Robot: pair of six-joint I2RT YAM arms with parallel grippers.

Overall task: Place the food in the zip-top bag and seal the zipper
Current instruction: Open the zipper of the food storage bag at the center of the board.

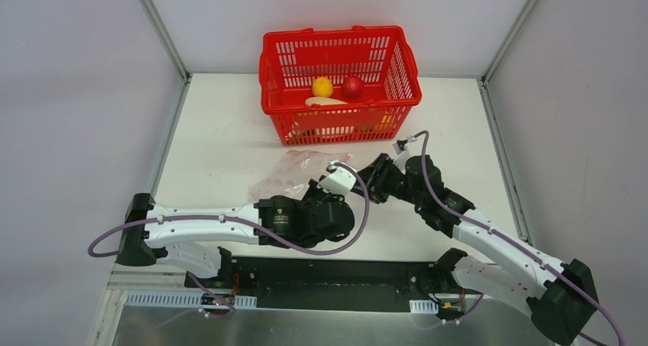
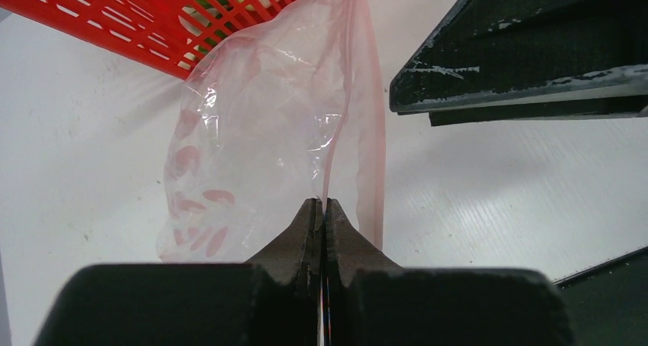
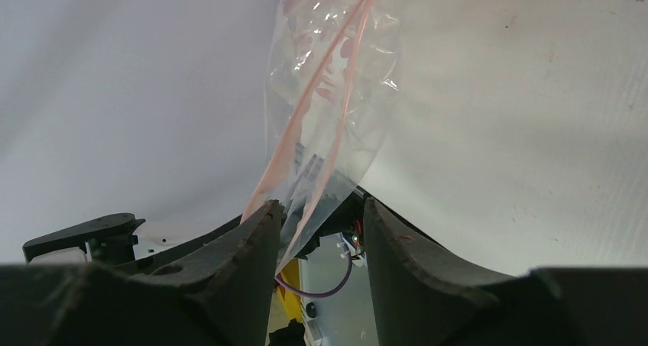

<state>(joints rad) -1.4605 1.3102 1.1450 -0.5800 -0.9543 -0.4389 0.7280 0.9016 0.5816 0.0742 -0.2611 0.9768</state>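
The zip-top bag (image 1: 293, 172) is held up above the white table (image 1: 221, 124), just in front of the red basket (image 1: 397, 63) and between the basket and the two arms. It is clear and crinkled, and it looks empty of food. In the left wrist view its far end reaches close to the basket's near wall, though I cannot tell whether they touch.

The basket stands at the far side of the table with all the food inside it.

The left gripper (image 2: 321, 205) reaches to the bag's near end. Its jaws are pressed together, clamped on the bag's edge where the pinkish-red zipper (image 2: 338, 109) runs into the fingertips. From there the film hangs down from the fingers.

The right gripper (image 3: 321, 208) is at the same end of the bag, close beside the left one. Its jaws stand apart, with the bag's mouth edge and one of the pink zipper lines passing between them. The film seems to brush the left-hand finger, but the view is too close to be sure of contact.

In the basket, a long white radish (image 1: 327, 101) lies across the middle. A yellow ball (image 1: 322, 86) and a red ball (image 1: 352, 86) sit just behind it. A peach-orange piece (image 1: 386, 121) shows through the mesh.
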